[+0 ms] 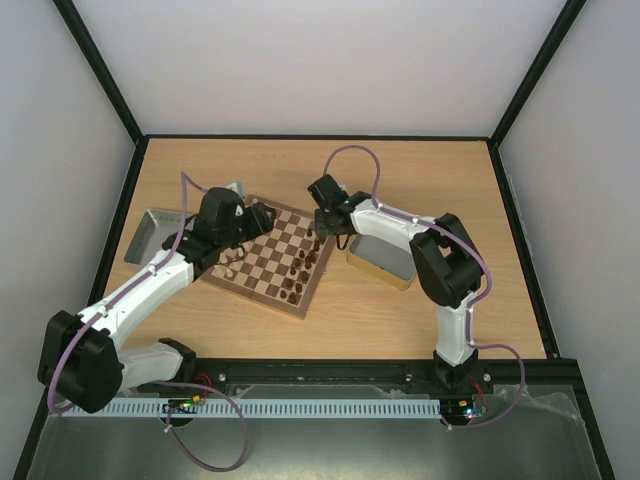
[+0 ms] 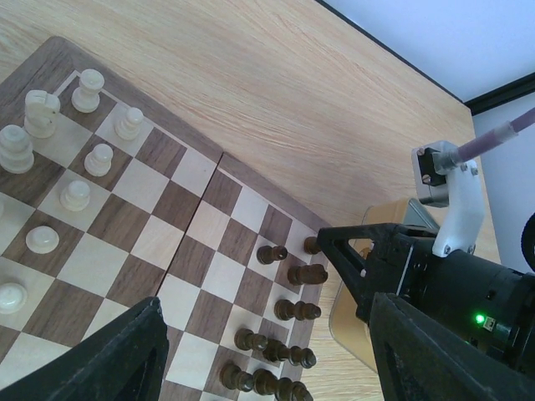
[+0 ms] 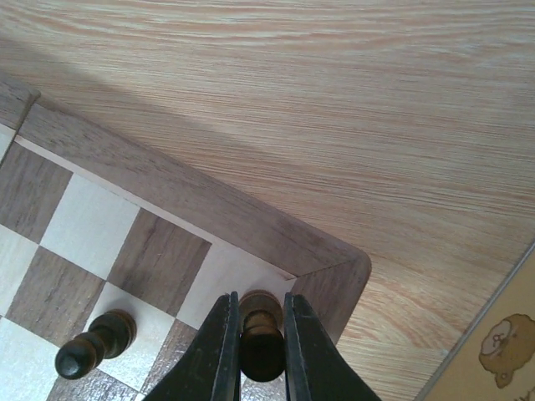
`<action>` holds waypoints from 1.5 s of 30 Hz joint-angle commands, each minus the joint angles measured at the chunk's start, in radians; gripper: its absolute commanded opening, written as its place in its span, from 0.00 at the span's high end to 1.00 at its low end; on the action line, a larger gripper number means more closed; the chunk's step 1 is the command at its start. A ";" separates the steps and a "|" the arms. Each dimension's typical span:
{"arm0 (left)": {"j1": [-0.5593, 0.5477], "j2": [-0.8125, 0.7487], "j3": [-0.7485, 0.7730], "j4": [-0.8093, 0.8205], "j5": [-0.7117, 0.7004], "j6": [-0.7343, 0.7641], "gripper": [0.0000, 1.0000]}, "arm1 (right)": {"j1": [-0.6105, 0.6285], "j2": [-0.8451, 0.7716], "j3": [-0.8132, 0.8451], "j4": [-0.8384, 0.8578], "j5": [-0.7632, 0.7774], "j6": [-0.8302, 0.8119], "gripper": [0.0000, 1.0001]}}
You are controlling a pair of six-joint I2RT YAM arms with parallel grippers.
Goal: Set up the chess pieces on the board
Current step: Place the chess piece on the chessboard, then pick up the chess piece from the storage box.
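The board (image 1: 270, 256) lay skewed at the middle of the overhead frame, on the table (image 1: 400, 180). The right gripper (image 3: 260, 305) was closed on a dark piece (image 3: 261, 347), pinching it between both fingers at the bottom centre of its wrist view. The piece was at the board's corner square, just inside the rim; whether it rested on the square could not be told. A dark pawn (image 3: 94, 344) stood apart at the lower left of that view.

The left gripper (image 2: 266, 334) hung over the board with its fingers (image 2: 109, 359) spread wide and nothing between them. In its view the pale pieces (image 2: 99, 159) clustered at the upper left, upright on their squares. The dark pieces (image 2: 288, 311) stood in a loose group at lower centre, near the board's edge. A tin (image 1: 385, 268) sat just right of the board in the overhead view.
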 commanded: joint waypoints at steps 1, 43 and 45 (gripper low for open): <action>0.008 -0.008 -0.015 -0.005 0.009 0.010 0.32 | 0.003 0.025 0.034 -0.006 0.020 -0.009 0.93; 0.009 -0.027 -0.014 -0.009 0.033 0.013 0.31 | -0.209 -0.353 -0.329 0.089 0.180 0.311 0.73; 0.009 -0.024 -0.013 -0.006 0.035 0.013 0.30 | -0.226 -0.329 -0.335 0.094 0.158 0.289 0.72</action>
